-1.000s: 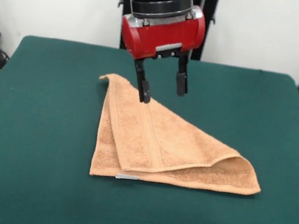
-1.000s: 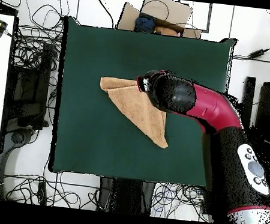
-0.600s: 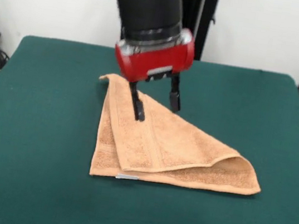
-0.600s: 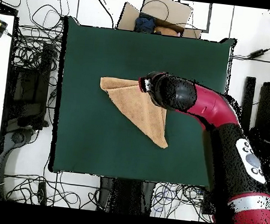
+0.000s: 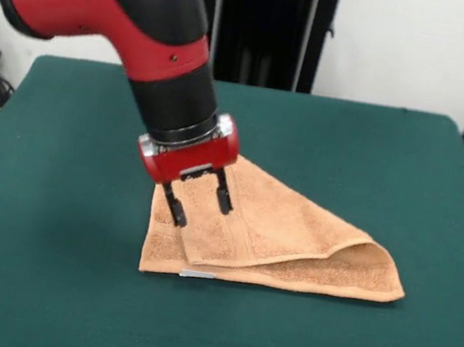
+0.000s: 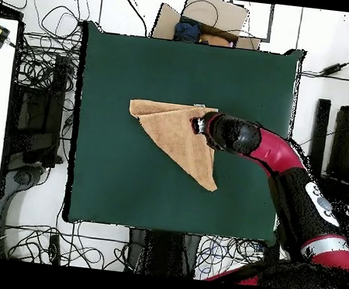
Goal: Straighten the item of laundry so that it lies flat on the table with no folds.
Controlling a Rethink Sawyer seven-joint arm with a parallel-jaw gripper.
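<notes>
The orange-tan towel (image 5: 293, 235) lies on the green table (image 5: 41, 285), folded over into a triangle with a doubled layer on top. Its small white tag (image 5: 197, 274) shows at the near edge. In the overhead view the towel (image 6: 171, 135) is a triangle left of the arm. My gripper (image 5: 201, 206) is open, fingers pointing down over the towel's left part, near the folded top layer's lower corner. The fingertips are close to the cloth; I cannot tell if either touches. In the overhead view the gripper (image 6: 203, 125) sits over the towel's right edge.
The red and black arm (image 5: 134, 10) leans in from the upper left in the front view and hides the towel's far corner. Cables (image 6: 46, 66) and a cardboard box (image 6: 204, 18) lie around the table off its edges.
My gripper has come down and toward the towel's near left part, from above the far corner to over the folded layer. It stayed open. The towel has not moved.
</notes>
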